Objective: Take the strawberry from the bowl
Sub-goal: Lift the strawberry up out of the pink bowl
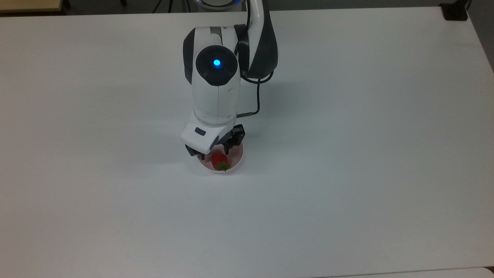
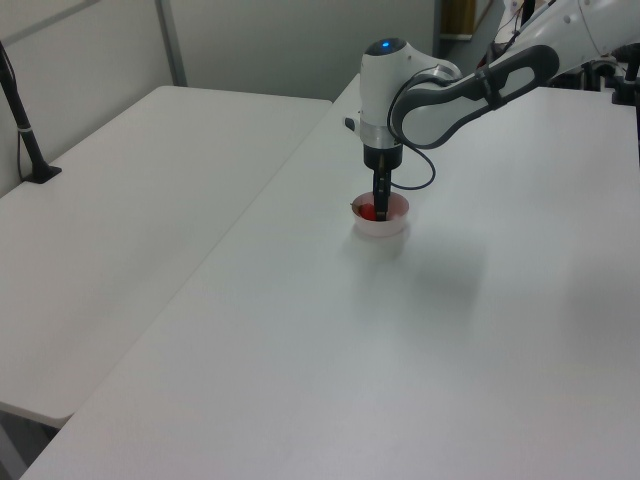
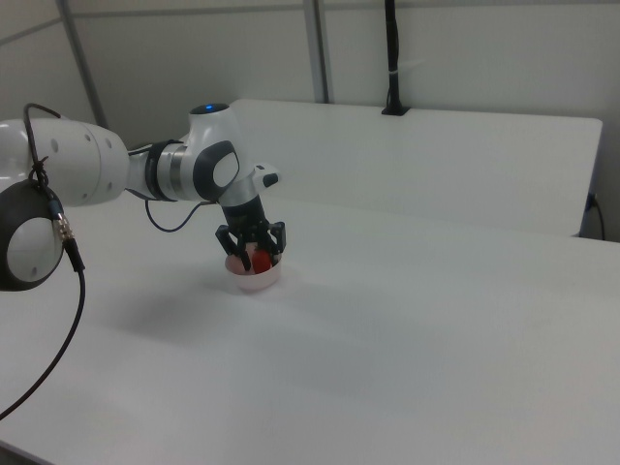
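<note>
Strawberry (image 1: 219,159): glossy red, green leafy cap toward the top view's bottom edge.
Bowl (image 1: 236,159): small, round, pale pink; stands on the white table (image 1: 347,154).
Location: strawberry lies inside the bowl.
Gripper (image 1: 214,152): points down into the bowl, fingers spread apart, one on each side of the strawberry; contact cannot be told.
</note>
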### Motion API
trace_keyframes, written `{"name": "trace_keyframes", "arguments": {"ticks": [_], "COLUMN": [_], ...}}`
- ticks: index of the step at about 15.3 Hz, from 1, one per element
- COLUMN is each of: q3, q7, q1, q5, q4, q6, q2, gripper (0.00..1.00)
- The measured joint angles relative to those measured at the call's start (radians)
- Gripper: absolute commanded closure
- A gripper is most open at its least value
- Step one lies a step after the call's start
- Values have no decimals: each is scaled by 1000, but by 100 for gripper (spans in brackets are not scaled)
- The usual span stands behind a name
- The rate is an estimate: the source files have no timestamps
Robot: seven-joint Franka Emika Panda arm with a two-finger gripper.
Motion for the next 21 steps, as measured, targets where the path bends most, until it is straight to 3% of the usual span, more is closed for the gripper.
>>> {"name": "trace_keyframes", "arguments": {"ticks": [2, 6, 13, 21], "q3": [1, 1, 1, -1], "q7": [28, 52, 53, 20], "q1": [0, 1, 1, -15], "q5": [0, 0, 0, 0], "q4": [0, 0, 6, 8], "q6": [28, 39, 39, -114], "q2": [3, 5, -8, -111], "gripper": [41, 69, 69, 69]}}
